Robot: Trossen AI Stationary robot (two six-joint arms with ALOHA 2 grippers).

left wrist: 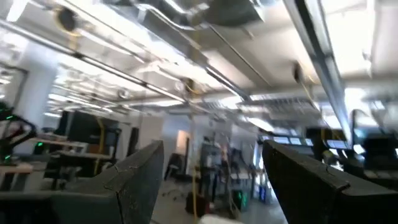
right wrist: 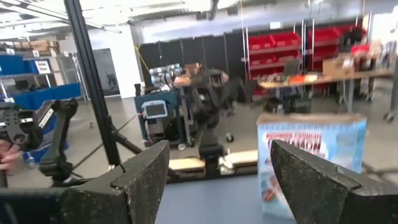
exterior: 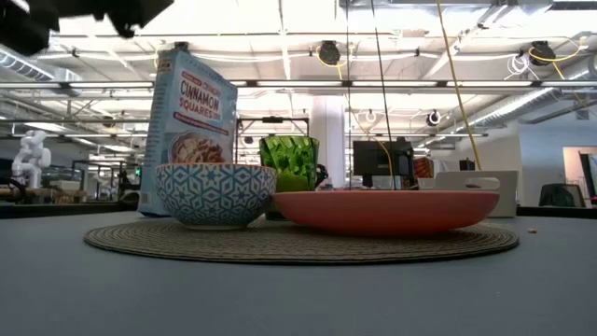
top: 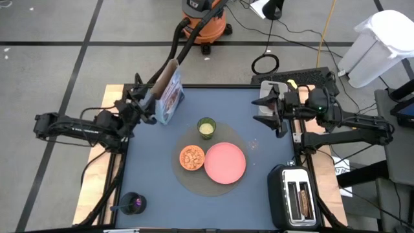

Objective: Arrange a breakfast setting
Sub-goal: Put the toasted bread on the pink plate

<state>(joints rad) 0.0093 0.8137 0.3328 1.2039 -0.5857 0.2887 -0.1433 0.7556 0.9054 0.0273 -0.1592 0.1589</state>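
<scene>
A blue cereal box [top: 170, 96] stands upright on its bottom edge at the table's far left; it also shows in the low view [exterior: 191, 117] and the right wrist view [right wrist: 311, 155]. On a round woven mat [top: 249, 139] rest a green cup [top: 206, 127], an orange bowl [top: 192, 157] holding cereal, and a pink plate [top: 225, 162]. Brown toast [top: 299, 197] sticks out of a toaster's slots. My left gripper [top: 149, 103] is open beside the box, raised, with nothing between its fingers [left wrist: 211, 152]. My right gripper [top: 268, 107] is open and empty [right wrist: 217, 149] at the far right. No dark-red fruit is in view.
A black toaster [top: 284, 194] stands at the near right corner. A dark round holder [top: 132, 203] with something purple in it sits at the near left. A white object [top: 265, 97] lies by my right gripper. Bare table lies between the mat and the near edge.
</scene>
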